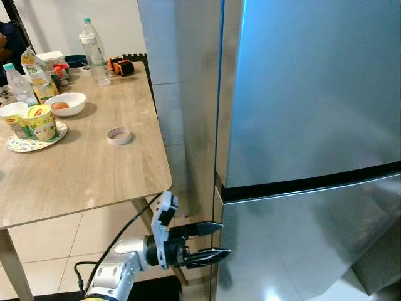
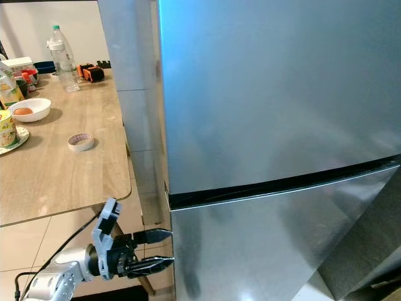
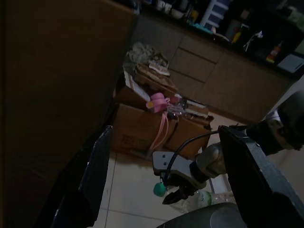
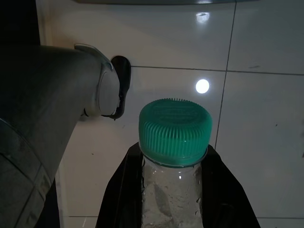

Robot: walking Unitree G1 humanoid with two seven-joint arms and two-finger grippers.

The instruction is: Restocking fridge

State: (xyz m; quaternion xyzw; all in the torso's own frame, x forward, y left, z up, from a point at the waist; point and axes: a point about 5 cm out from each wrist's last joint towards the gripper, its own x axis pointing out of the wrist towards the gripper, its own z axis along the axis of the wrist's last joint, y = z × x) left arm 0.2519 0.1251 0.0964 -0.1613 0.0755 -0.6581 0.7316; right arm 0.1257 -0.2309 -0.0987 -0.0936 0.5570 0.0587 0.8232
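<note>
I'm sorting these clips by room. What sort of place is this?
Most likely a home kitchen or dining area: a tall steel fridge stands beside a wooden table set with water bottles, a bowl with an egg and cup noodles.

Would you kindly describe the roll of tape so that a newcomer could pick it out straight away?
Start at the wooden table left of the steel fridge. The roll of tape lies flat on bare wood, nearer the fridge than the white bowl. It is the one small ring, lying apart from the other items.
</note>
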